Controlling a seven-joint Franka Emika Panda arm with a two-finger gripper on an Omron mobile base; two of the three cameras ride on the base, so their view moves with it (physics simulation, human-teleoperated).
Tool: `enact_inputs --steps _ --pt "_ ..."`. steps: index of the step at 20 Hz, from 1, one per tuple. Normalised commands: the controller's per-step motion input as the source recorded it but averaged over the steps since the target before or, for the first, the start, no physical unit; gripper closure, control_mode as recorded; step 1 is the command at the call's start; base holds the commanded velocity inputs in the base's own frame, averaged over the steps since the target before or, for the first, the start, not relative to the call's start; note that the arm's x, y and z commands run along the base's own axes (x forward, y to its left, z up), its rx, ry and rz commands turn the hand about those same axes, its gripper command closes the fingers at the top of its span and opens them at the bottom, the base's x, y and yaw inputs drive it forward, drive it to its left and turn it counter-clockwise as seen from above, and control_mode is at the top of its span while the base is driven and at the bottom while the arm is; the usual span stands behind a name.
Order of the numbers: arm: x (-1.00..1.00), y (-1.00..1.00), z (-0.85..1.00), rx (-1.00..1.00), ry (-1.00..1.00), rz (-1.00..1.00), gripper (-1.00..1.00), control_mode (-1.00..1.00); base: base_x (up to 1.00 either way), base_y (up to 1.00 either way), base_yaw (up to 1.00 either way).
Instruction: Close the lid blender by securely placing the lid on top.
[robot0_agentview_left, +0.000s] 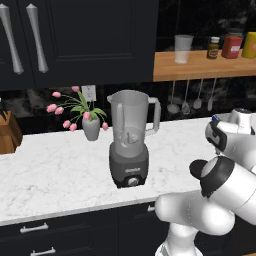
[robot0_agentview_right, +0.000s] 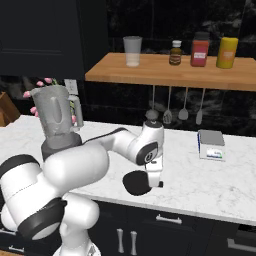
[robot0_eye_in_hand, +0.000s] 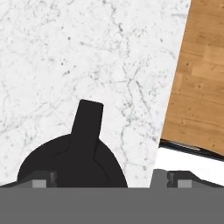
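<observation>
The blender (robot0_agentview_left: 131, 140) stands open-topped on the marble counter, a translucent grey jar with a side handle on a dark base; it is also at the left of the right base view (robot0_agentview_right: 57, 120). The black lid (robot0_agentview_right: 136, 183) lies flat near the counter's front edge, well to the blender's right. My gripper (robot0_agentview_right: 155, 183) points down right beside it. In the hand view the lid (robot0_eye_in_hand: 74, 162) with its upright tab sits low and left, under my open gripper (robot0_eye_in_hand: 109, 179). One fingertip (robot0_eye_in_hand: 41, 179) overlaps the lid and the other fingertip (robot0_eye_in_hand: 179, 179) is off it.
A grey vase of pink tulips (robot0_agentview_left: 90, 125) stands behind the blender and a knife block (robot0_agentview_left: 9, 135) at far left. A small white box (robot0_agentview_right: 211, 145) sits on the counter to the right. The wooden shelf (robot0_agentview_right: 165, 70) above holds a clear cup and jars, with utensils hanging beneath.
</observation>
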Motion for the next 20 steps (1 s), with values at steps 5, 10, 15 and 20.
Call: enact_inputs --steps 5,10,15,20 --pt "0.07 -0.01 -0.24 0.00 0.00 0.00 -1.00 -1.00 0.00 0.00 0.00" --pt "0.09 0.00 -0.21 0.00 0.00 0.00 -1.00 -1.00 0.00 0.00 0.00" --pt "0.10 -0.03 -0.17 0.01 0.00 0.00 -1.00 -1.00 0.00 0.00 0.00" --pt "0.09 -0.07 -0.15 0.02 0.00 0.00 -1.00 -1.00 0.00 0.00 0.00"
